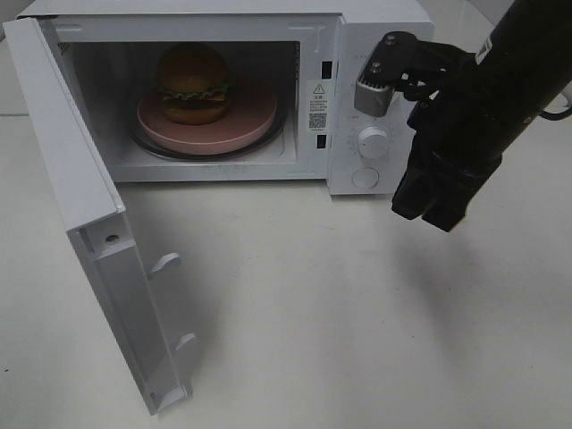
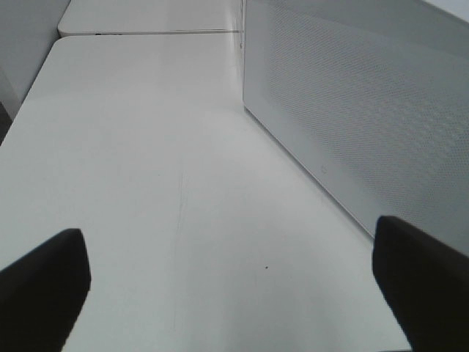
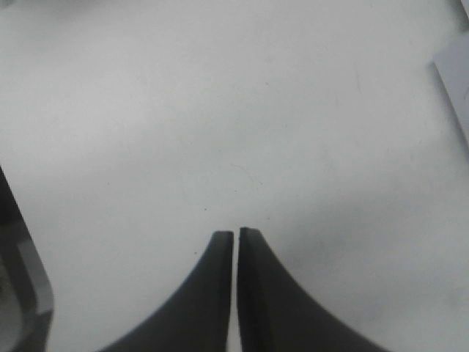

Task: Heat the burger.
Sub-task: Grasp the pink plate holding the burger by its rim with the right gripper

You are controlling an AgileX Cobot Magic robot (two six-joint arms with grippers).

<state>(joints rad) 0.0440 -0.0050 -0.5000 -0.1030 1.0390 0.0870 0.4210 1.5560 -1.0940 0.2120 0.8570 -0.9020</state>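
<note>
Microwave oven (image 1: 357, 36): white, set at the back of a white counter (image 1: 357, 313), cavity exposed. Door (image 1: 71, 179): hinged on the left of the exterior view, swung fully outward toward the camera, inner face and two latch hooks shown. Burger (image 1: 194, 83): placed inside the cavity, upright, orange-brown bun halves with green lettuce, yellow cheese and a dark patty between; seated left of centre on a round pink plate (image 1: 250, 112). The plate is carried by a glass turntable (image 1: 179, 154), whose rim is seen beneath its front edge. Control panel at the right of the cavity: upper knob (image 1: 373, 140) and lower knob (image 1: 365, 178), both white; a warning sticker is fixed just beside the cavity opening. Right end effector (image 3: 235, 236): clenched, the two dark fingertips brought together with only a hairline between them, nothing grasped; it is held above bare counter, in front of the panel's right edge, fingers pointed down. Left end effector (image 2: 231, 282): released, fingers spread wide, nothing between them, held low over the counter near a dotted white panel (image 2: 352, 110) that stands upright; it is not seen in the exterior view.
</note>
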